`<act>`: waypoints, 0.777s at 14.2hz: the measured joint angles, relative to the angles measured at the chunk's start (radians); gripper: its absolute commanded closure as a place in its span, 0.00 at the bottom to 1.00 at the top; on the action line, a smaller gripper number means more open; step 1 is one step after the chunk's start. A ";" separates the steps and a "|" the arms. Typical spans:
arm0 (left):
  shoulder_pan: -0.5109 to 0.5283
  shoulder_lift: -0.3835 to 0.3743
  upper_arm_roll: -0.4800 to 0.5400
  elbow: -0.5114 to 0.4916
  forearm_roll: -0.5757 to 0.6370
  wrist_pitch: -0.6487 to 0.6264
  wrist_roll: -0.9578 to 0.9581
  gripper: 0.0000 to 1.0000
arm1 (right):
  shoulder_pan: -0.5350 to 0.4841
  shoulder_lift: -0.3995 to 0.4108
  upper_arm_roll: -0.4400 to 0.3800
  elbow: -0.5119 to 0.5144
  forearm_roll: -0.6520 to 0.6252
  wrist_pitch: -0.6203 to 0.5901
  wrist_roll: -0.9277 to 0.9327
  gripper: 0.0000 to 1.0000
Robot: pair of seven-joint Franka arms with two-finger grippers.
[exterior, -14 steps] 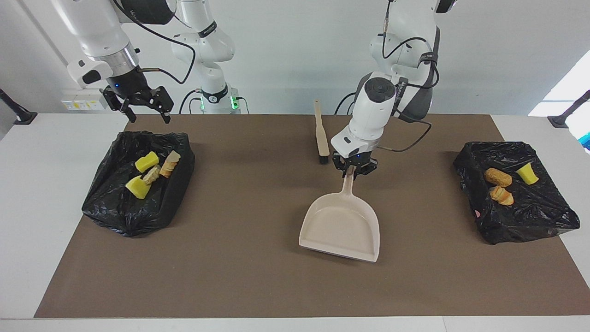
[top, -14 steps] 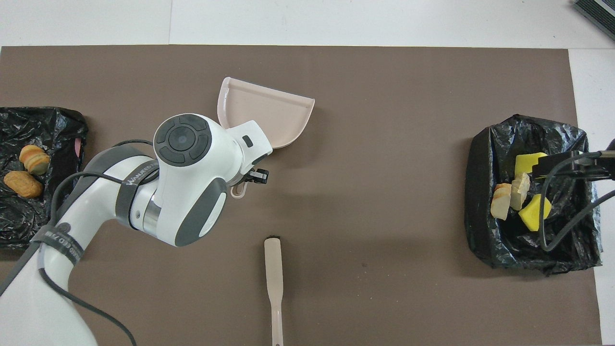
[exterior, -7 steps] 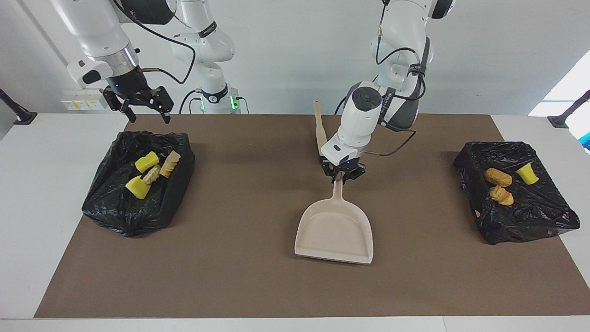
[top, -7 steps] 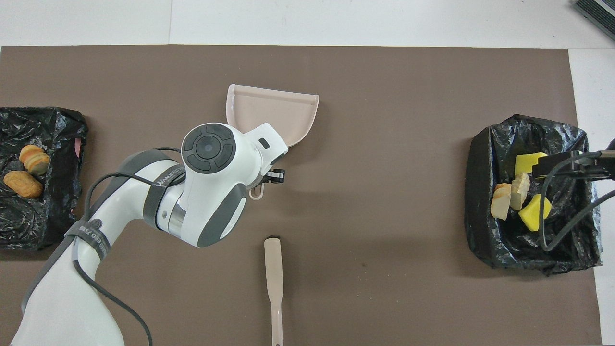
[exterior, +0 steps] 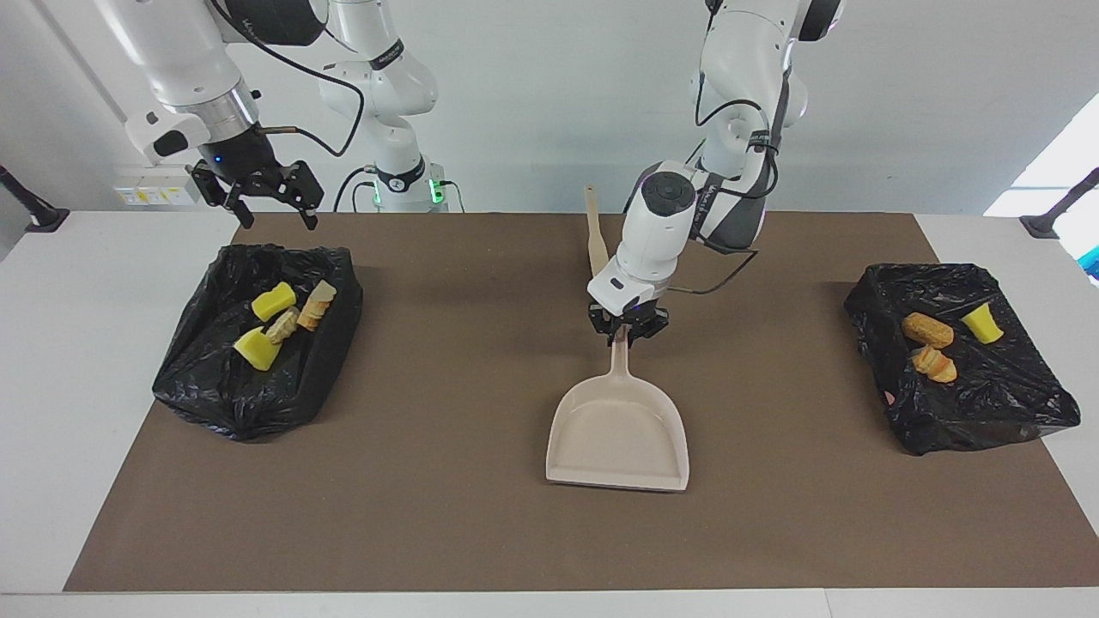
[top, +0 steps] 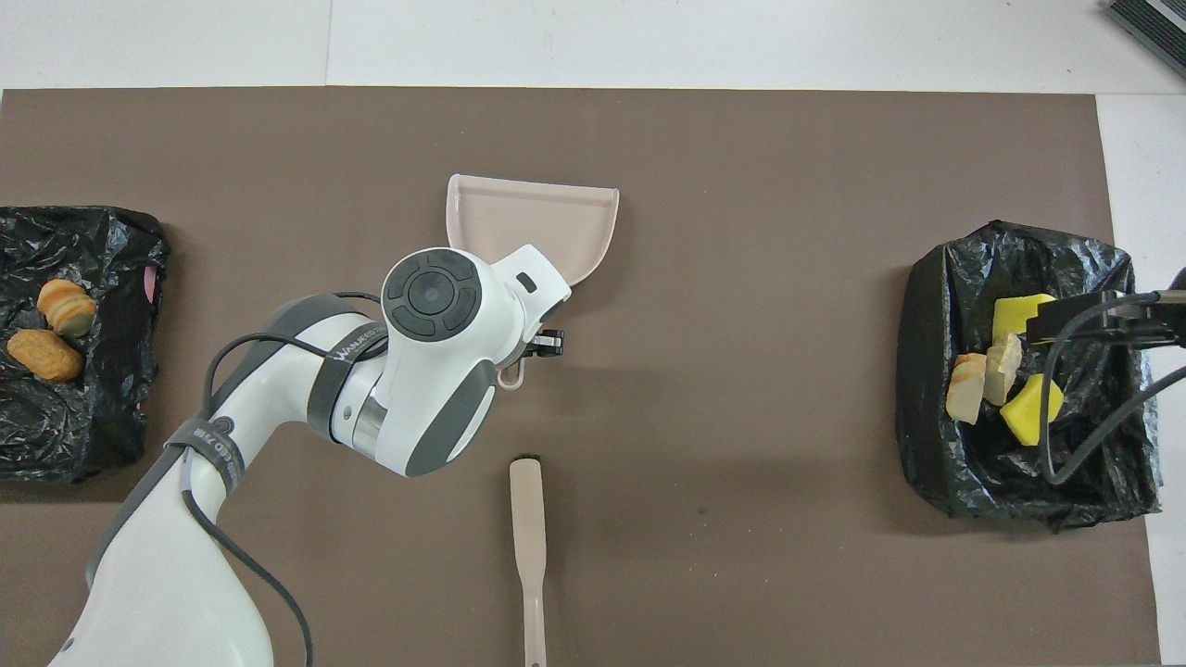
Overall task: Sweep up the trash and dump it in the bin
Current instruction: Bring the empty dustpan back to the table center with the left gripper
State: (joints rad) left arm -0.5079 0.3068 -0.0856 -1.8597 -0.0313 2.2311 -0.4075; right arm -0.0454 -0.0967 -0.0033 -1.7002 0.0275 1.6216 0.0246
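Note:
The empty beige dustpan (exterior: 618, 438) (top: 533, 222) is held level a little above the middle of the brown mat, its handle pointing toward the robots. My left gripper (exterior: 625, 335) is shut on that handle; in the overhead view the arm covers most of the grip. The trash lies in two black-lined bins: yellow sponge chunks (exterior: 273, 300) (top: 1028, 408) and bread lumps in the bin (exterior: 232, 403) (top: 927, 371) at the right arm's end, and bread lumps (exterior: 927, 330) (top: 42, 355) with a yellow chunk in the other bin (exterior: 962, 412) (top: 83, 278). My right gripper (exterior: 270, 210) (top: 1047, 322) hangs open over its bin, waiting.
The beige-handled brush (exterior: 595, 240) (top: 528, 519) lies on the mat, nearer to the robots than the dustpan, bristles toward the pan. The left arm partly hides it in the facing view. No loose scraps show on the mat.
My left gripper has carried the dustpan handle toward the right arm's end, and the pan has turned square to the table. The right arm has not moved.

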 measured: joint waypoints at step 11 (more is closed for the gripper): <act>-0.011 -0.005 0.033 0.022 -0.001 -0.003 -0.087 0.00 | 0.000 0.000 0.000 0.000 0.000 0.000 0.000 0.00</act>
State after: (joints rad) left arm -0.5187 0.3018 -0.0526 -1.8382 -0.0319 2.2284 -0.4940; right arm -0.0454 -0.0967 -0.0033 -1.7001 0.0275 1.6216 0.0246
